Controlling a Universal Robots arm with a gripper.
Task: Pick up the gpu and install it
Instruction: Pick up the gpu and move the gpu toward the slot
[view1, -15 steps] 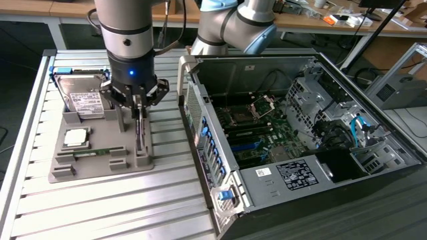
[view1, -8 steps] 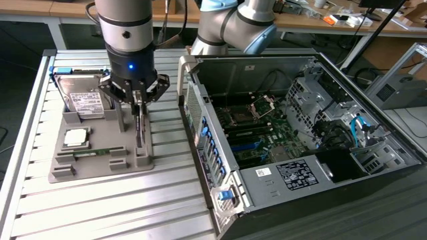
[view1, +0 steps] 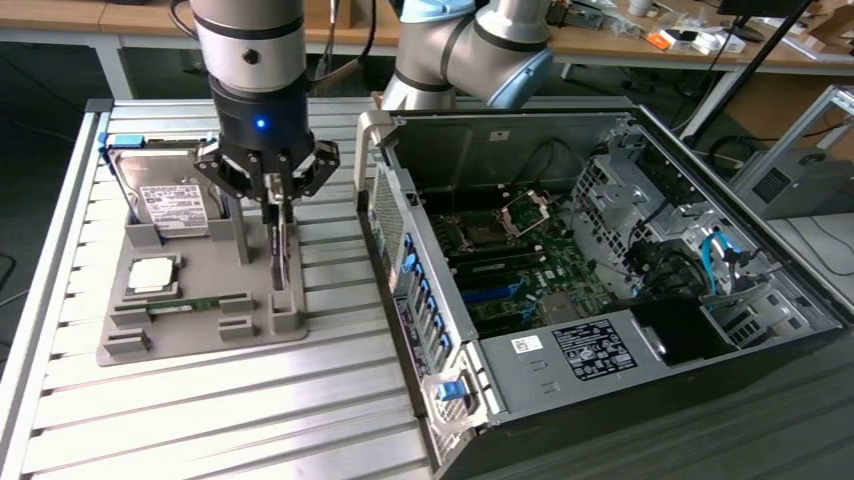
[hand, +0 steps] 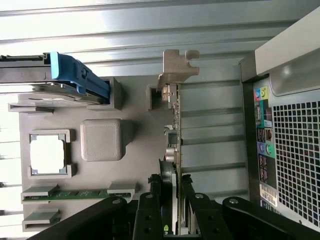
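The gpu (view1: 278, 256) is a thin dark card held on edge just above the grey holder (view1: 200, 335), along the holder's side nearest the computer. My gripper (view1: 274, 205) hangs straight above it, its fingers down on both faces of the card's upper edge. In the wrist view the black fingers (hand: 150, 205) press against the gpu (hand: 175, 125) from either side, and its silver bracket (hand: 177, 65) sticks out at the far end. The card has been lifted out of the holder (hand: 135, 100).
The holder carries a silver hard drive (view1: 174, 200), a square processor (view1: 151, 272) and a green memory stick (view1: 200, 303). The open computer case (view1: 587, 280) lies at the exterior view's right with its motherboard exposed. Everything rests on a slatted metal table (view1: 267, 420).
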